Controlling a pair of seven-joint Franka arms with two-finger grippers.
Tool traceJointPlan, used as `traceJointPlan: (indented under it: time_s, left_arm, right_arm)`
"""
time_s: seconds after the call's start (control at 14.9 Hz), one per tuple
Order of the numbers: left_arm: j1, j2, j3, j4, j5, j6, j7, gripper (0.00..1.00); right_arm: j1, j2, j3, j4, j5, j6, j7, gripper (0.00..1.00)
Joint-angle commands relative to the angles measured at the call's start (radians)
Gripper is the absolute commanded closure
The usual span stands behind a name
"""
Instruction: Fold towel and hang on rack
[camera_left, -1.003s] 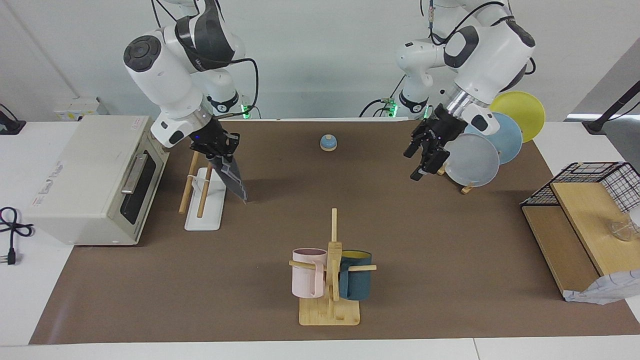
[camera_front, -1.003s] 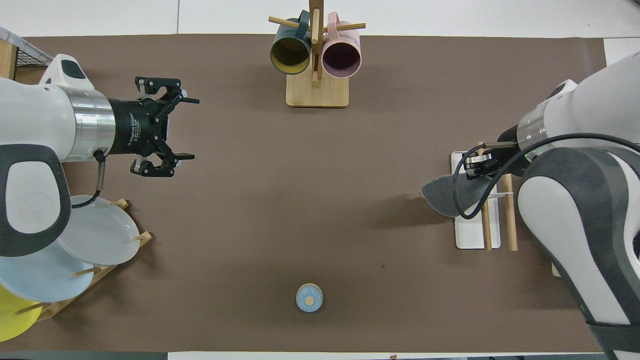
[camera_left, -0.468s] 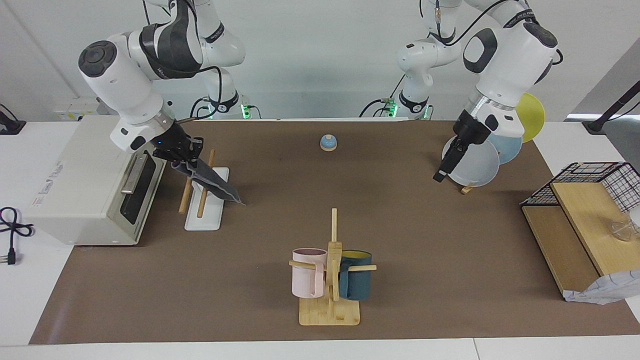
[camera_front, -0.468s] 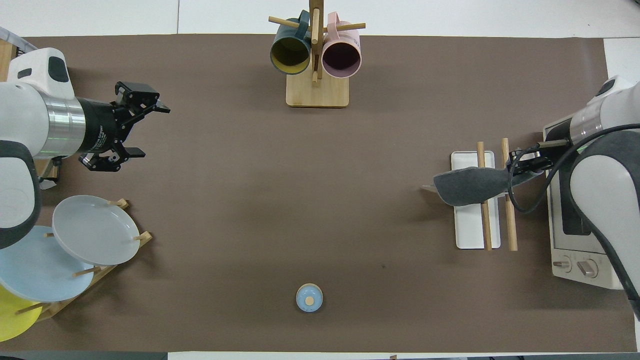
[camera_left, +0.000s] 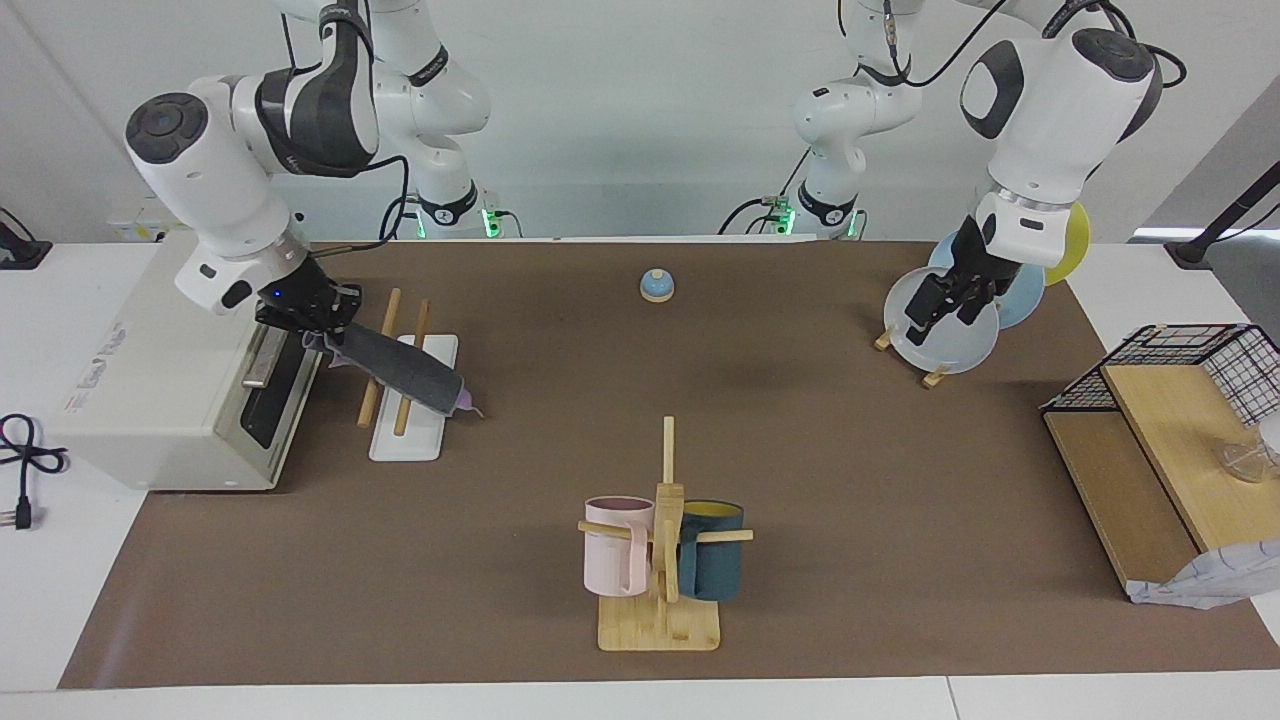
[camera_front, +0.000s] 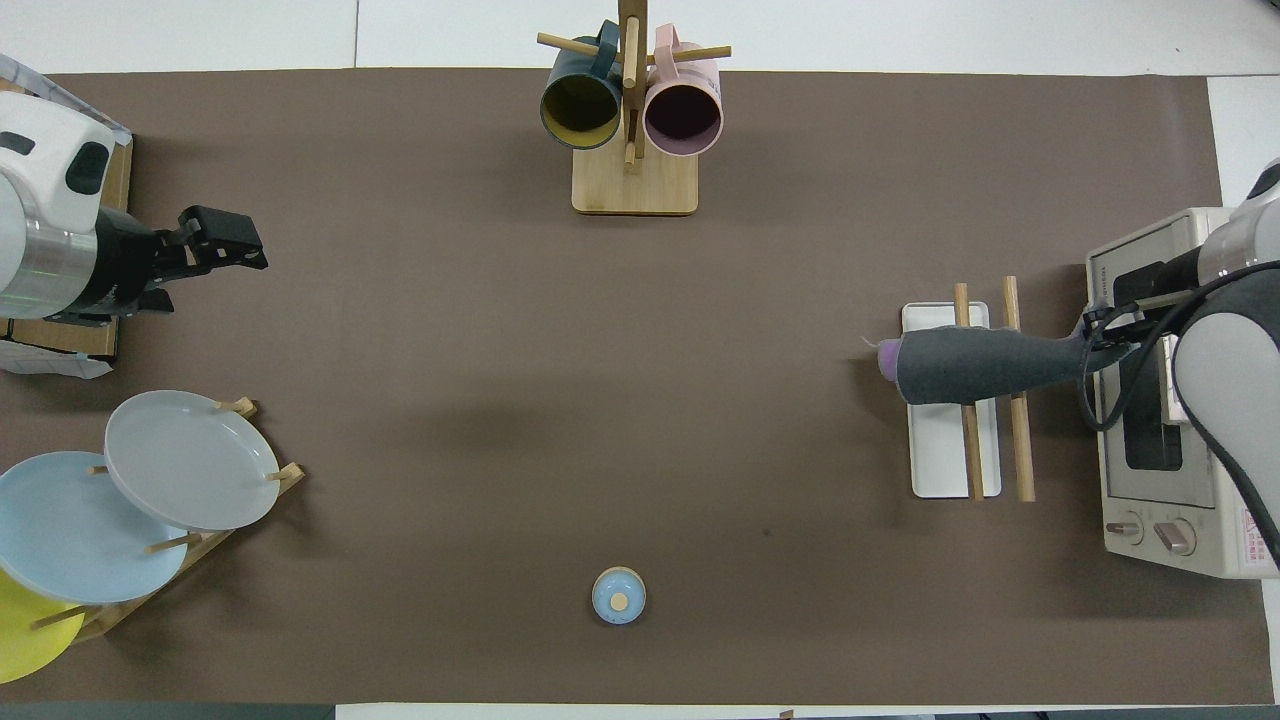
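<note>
Towel (camera_left: 400, 365): soft, light, limp; drapes from its pinched end across both rods of the rack (camera_front: 950, 470).
Right pincer (camera_left: 305, 318): clamped on towel's end, just past the toaster-side rod.
Grip: hold near an edge; thin cloth sags and slides.
Left pincer (camera_front: 215, 250): fingers apart, moving away, over the worktop (camera_front: 500, 400).

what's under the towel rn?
The towel lies across the rack's two rods above its white base, one end pinched by the right gripper. Covered rod sections are hidden.
</note>
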Motion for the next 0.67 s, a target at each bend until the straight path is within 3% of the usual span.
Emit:
traceJointPlan:
  time_s: [0.0,0.27,0.33,0.4,0.54,0.6]
  left_arm:
    - [-0.113,0.014,0.113,0.060,0.055,-0.106,0.164,0.00]
    - [-0.181,0.014,0.210,0.154,0.050,-0.281,0.296,0.00]
    - [-0.198,0.017,0.224,0.181,0.044,-0.325,0.296,0.00]
    - [-0.210,0.031,0.229,0.212,0.041,-0.370,0.296,0.00]
    - [-0.215,0.035,0.229,0.217,0.024,-0.380,0.296,0.00]
    - [-0.215,0.031,0.230,0.206,0.021,-0.369,0.296,0.00]
  right_arm:
    - [-0.030,-0.050,0.011,-0.092,-0.015,0.060,-0.036,1.00]
    - [-0.030,-0.053,0.011,-0.101,-0.015,0.062,-0.034,1.00]
    - [-0.035,-0.053,0.011,-0.101,-0.015,0.062,-0.034,0.95]
    - [-0.041,-0.053,0.011,-0.101,-0.015,0.062,-0.036,0.82]
    - [-0.041,-0.053,0.011,-0.101,-0.015,0.062,-0.036,0.36]
    - [-0.043,-0.053,0.011,-0.101,-0.015,0.063,-0.036,0.29]
